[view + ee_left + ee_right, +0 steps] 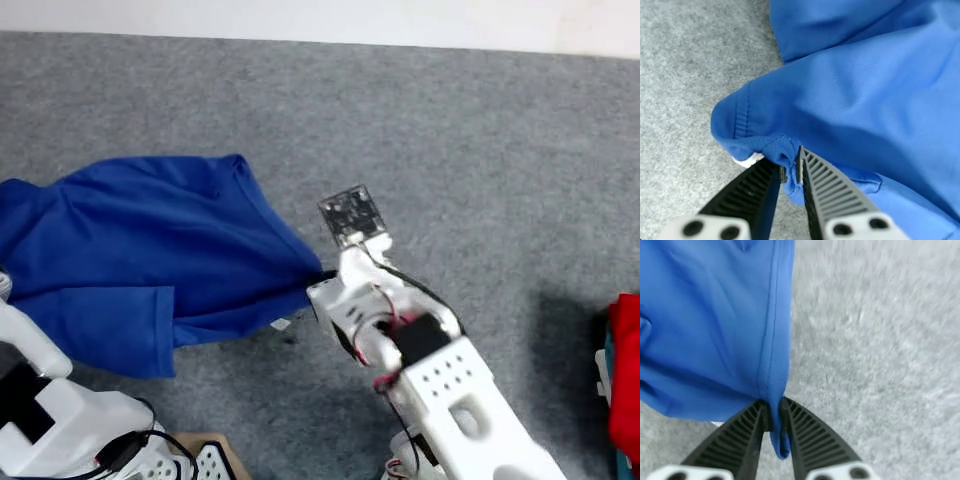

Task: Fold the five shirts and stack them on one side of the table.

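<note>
A blue shirt (150, 250) lies crumpled on the grey carpeted table, left of centre. My right gripper (318, 283) is at the shirt's right lower edge and is shut on its hem (771, 390); the fingertips (772, 415) pinch the blue fabric. My left arm (35, 360) stands at the shirt's left lower corner. In the left wrist view my left gripper (790, 172) is shut on a bunched fold of the blue shirt (865, 90), next to a small white label (747, 161).
A red garment (627, 380) lies at the right edge of the table. A tan board corner (215, 455) shows at the bottom beside the left arm's base. Bare grey carpet (480, 180) stretches across the back and right.
</note>
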Controlling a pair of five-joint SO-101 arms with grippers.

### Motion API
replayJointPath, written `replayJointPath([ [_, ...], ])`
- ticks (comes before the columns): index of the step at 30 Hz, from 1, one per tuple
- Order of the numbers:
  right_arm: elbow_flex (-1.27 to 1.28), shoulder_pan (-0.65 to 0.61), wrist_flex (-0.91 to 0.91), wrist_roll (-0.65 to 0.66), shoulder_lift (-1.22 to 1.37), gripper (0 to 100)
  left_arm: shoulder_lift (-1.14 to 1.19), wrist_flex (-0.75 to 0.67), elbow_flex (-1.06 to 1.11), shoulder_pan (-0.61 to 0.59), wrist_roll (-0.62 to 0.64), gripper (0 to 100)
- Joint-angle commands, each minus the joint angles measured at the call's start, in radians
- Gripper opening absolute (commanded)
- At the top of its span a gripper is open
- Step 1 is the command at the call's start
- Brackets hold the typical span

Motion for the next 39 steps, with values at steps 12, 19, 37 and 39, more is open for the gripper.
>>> replayJointPath([
  [12, -0.036, 0.384, -0.018, -0.072, -0.203, 0.6, -0.044, -0.157, -0.005, -0.073, 0.35, 1],
  [19, -0.028, 0.308, -0.015, -0.066, -0.205, 0.6, -0.044, -0.157, 0.018, 0.002, 0.35, 1],
  [37, -0.429, 0.252, 0.127, 0.141, -0.203, 0.6, -0.056, 0.114, -0.519, 0.114, 0.529, 1],
  [39, -0.475, 0.252, 0.124, 0.17, -0.203, 0.6, -0.056, 0.16, -0.61, 0.114, 0.531, 1],
])
